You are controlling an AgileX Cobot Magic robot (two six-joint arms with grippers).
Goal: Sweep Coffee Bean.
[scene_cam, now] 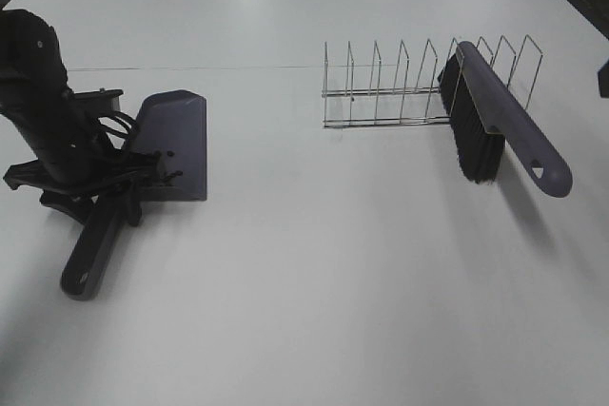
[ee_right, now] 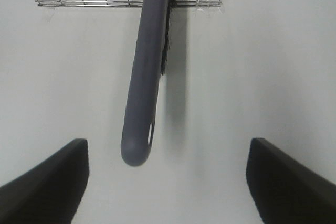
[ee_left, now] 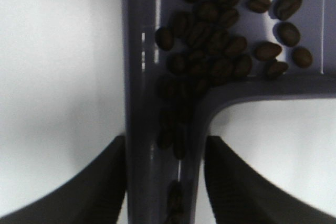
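The coffee beans [ee_left: 220, 51] lie heaped in the grey-purple dustpan [scene_cam: 176, 135], and some trail down its handle channel [ee_left: 178, 145]. My left gripper [ee_left: 165, 148] is shut on the dustpan handle [scene_cam: 90, 254]; its fingers [ee_left: 113, 182] press both sides. The dustpan lies flat at the table's left. The grey brush [scene_cam: 504, 125] with black bristles leans in the wire rack [scene_cam: 400, 92]. In the right wrist view my right gripper [ee_right: 167, 148] is wide open and empty, with the tip of the brush handle [ee_right: 142, 103] just ahead of the fingers. My right gripper is outside the high view.
The white table [scene_cam: 314, 273] carries only the dustpan at the left and the wire rack with the brush at the back right. My left arm [scene_cam: 43, 102] stands over the table's left edge.
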